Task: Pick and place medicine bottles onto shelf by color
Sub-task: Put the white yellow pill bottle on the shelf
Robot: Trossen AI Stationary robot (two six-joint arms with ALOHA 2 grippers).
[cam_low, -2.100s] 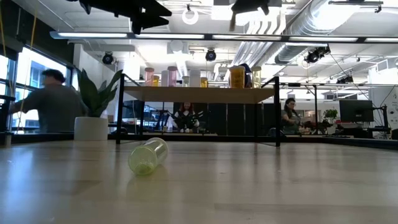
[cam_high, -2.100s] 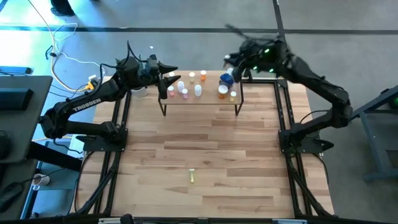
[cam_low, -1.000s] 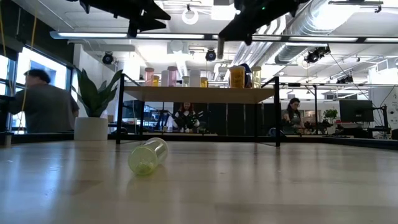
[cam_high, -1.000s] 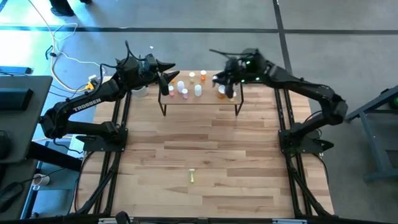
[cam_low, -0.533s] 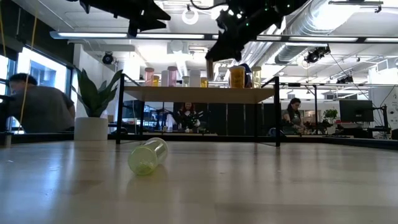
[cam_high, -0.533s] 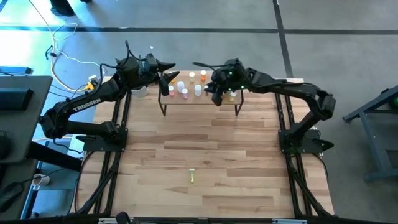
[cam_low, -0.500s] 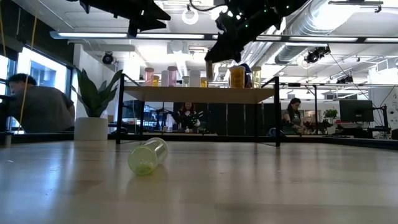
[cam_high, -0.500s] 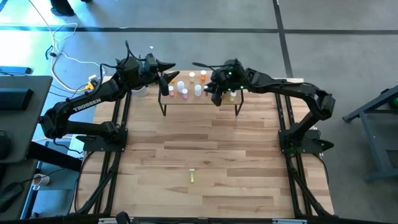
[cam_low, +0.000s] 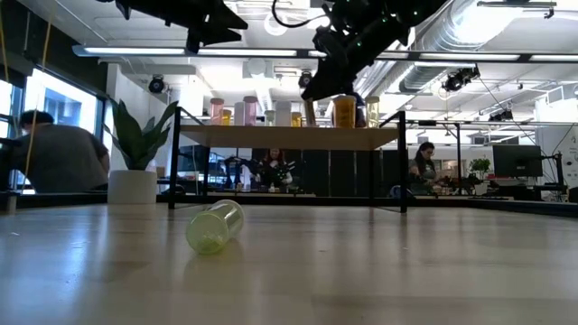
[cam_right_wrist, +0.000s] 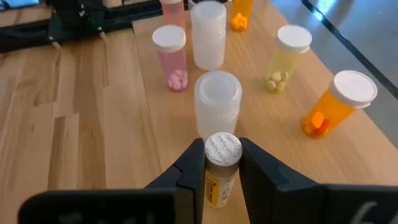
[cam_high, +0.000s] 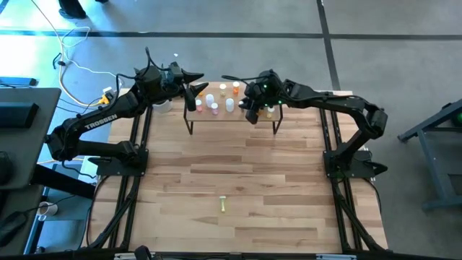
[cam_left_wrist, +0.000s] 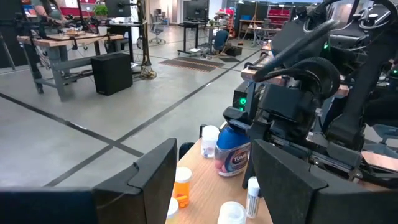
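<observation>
**Yellow bottle held over the shelf**

Plastic, small and light, the yellow bottle (cam_right_wrist: 219,169) should handle stiffly but slip easily; we would grip it mid-body, below the white cap. Our right gripper (cam_right_wrist: 217,167) is closed on it above the shelf (cam_high: 216,118), just to the right of a clear white bottle (cam_right_wrist: 217,102). Two seconds ago this gripper was high above the shelf's right back part; it has since come down toward the board. Our left gripper (cam_left_wrist: 208,180) hangs spread and empty at the shelf's left end. One yellow-green bottle (cam_low: 215,226) lies on the table.
</observation>
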